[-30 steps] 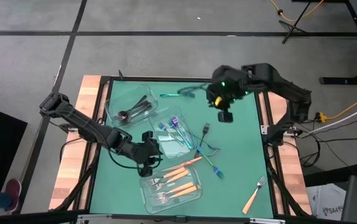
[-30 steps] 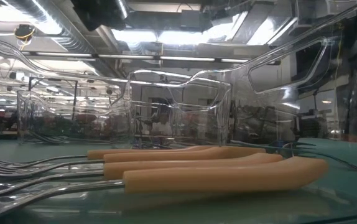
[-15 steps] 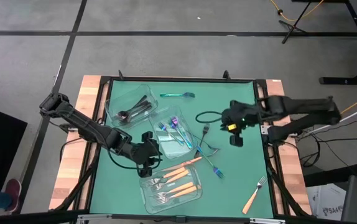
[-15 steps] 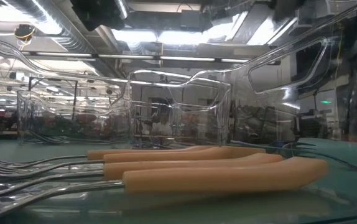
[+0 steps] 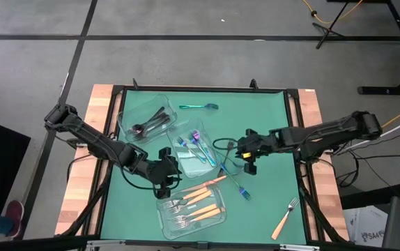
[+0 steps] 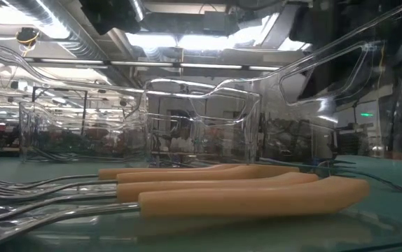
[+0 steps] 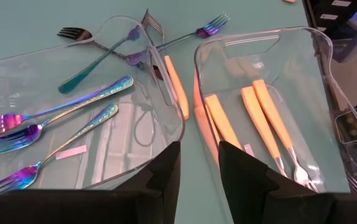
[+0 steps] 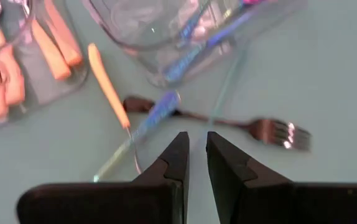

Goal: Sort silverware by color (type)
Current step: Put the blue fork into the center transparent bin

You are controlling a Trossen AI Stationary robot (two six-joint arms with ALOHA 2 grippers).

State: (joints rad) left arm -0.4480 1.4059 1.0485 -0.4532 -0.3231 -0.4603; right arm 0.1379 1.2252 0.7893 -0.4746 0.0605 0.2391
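The silverware is partly in three clear containers: black pieces point(image 5: 146, 123), iridescent ones point(image 5: 193, 148) and orange-handled forks point(image 5: 191, 209). Loose on the green mat lie a black fork point(image 8: 253, 127), an iridescent piece point(image 8: 160, 112), an orange-handled one point(image 8: 107, 84), an iridescent fork point(image 5: 198, 107) and an orange-handled fork point(image 5: 284, 219). My right gripper point(image 8: 197, 149) hovers low just right of the black fork, pointing down and left, its fingers a narrow gap apart with nothing between. My left gripper point(image 7: 200, 180) hangs open above the gap between the iridescent and orange containers.
The three containers stand in a slanting row from far left to near middle, close together. A thin dark cable point(image 5: 222, 144) loops by the right gripper. Toward its right edge the mat holds only the one orange-handled fork near the front.
My right gripper has swung from high over the table's far middle toward the right edge, then sunk and come toward the near side and the middle, and hangs low beside the loose black fork. The arm has flattened out and the wrist has rolled.
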